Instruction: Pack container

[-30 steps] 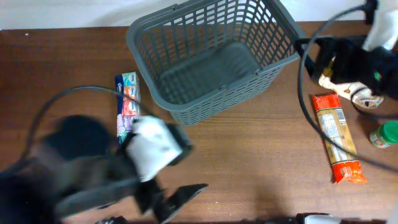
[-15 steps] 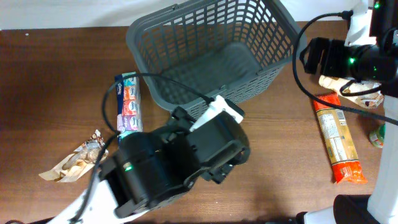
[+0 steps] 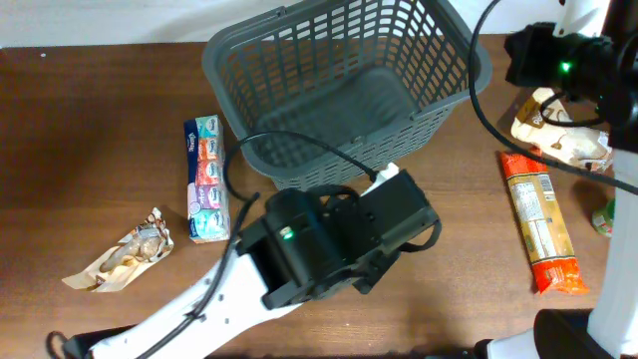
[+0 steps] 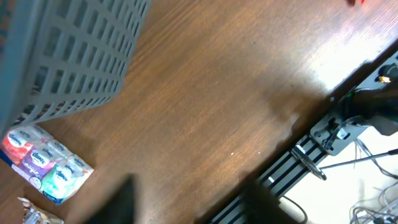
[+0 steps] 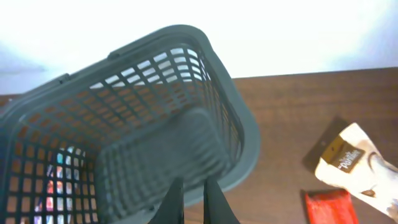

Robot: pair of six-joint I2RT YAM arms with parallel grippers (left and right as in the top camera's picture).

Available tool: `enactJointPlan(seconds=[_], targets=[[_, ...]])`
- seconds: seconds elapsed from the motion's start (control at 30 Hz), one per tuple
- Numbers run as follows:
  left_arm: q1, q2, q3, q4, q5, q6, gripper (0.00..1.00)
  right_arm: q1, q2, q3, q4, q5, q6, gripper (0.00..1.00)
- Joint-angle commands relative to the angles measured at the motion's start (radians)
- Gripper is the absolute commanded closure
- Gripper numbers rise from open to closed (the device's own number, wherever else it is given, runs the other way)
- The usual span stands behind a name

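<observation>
The container (image 3: 214,62) is a big dark grey slotted basket at the back middle of the table, with nothing inside it. My left arm (image 3: 329,249) lies across the table just in front of it. In the left wrist view its gripper (image 4: 186,202) shows as two blurred dark fingers standing apart over bare wood, with the container's wall (image 4: 74,62) at upper left. My right gripper (image 5: 194,202) hangs shut and empty above the container's right rim (image 5: 245,124).
A tissue pack (image 3: 204,179) and a snack wrapper (image 3: 120,254) lie at the left. A white-brown bag (image 3: 558,135), a long orange-red packet (image 3: 538,219) and a green-lidded jar (image 3: 610,214) lie at the right. The table's front edge and metal rails (image 4: 311,155) are close by.
My left arm swept from the front left to the middle of the table, uncovering the snack wrapper. My right arm pulled back toward the far right corner.
</observation>
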Motion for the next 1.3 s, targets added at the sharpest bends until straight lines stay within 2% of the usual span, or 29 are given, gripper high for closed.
enactJointPlan(seconds=[0.0,0.1,0.2,0.4,0.5,0.67,0.8,0.93,1.27], targets=[[-0.005,0.030,0.004,-0.002,-0.091,-0.111,0.98,0.024,0.043,0.013,0.009,0.012,0.052,0.96],[-0.005,0.037,0.004,0.013,-0.249,-0.244,0.98,0.066,0.095,0.013,-0.003,0.042,0.051,0.96],[-0.001,0.045,0.004,0.063,-0.280,-0.256,0.98,0.121,0.153,0.013,-0.022,0.085,0.051,0.96],[0.020,0.077,-0.011,0.097,-0.249,-0.256,0.98,0.200,0.250,0.013,-0.064,0.211,0.040,0.96],[0.049,0.117,-0.037,0.122,-0.163,-0.252,0.98,0.198,0.286,0.013,-0.083,0.217,0.032,0.96],[0.083,0.161,-0.090,0.160,-0.137,-0.252,0.98,0.188,0.296,0.013,-0.085,0.225,0.016,0.96],[0.118,0.168,-0.136,0.244,-0.018,-0.177,0.98,0.185,0.296,0.013,-0.099,0.225,0.012,0.96],[0.151,0.168,-0.143,0.280,-0.011,-0.137,0.98,0.184,0.296,0.013,-0.123,0.234,-0.018,0.96],[0.242,0.168,-0.143,0.251,-0.019,-0.140,0.98,0.183,0.296,0.013,-0.150,0.313,-0.018,0.96]])
